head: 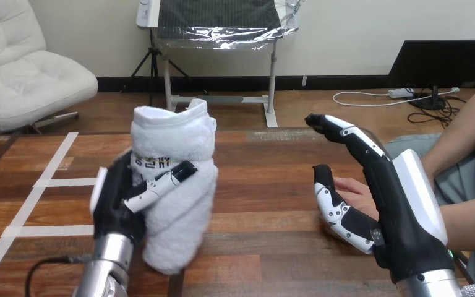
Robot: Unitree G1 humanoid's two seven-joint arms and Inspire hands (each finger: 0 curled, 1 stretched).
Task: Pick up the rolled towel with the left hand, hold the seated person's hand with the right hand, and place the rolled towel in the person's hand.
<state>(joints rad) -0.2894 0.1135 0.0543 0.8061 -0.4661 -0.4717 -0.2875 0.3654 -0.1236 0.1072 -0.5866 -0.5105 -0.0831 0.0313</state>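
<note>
A white rolled towel [173,185] stands upright above the table at the view's left, and my left hand [120,198] is shut on it, thumb across its front. At the right my right hand [396,204] is open, fingers stretched forward and thumb spread. The person's hand [355,193] lies on the table just behind my right hand's palm, between its thumb and fingers. My right hand's fingers are not curled round it. Whether the two touch I cannot tell.
The wooden table [266,185] stretches ahead between my hands. White tape lines [49,182] mark its left part. The person's forearms [464,136] come in from the right edge.
</note>
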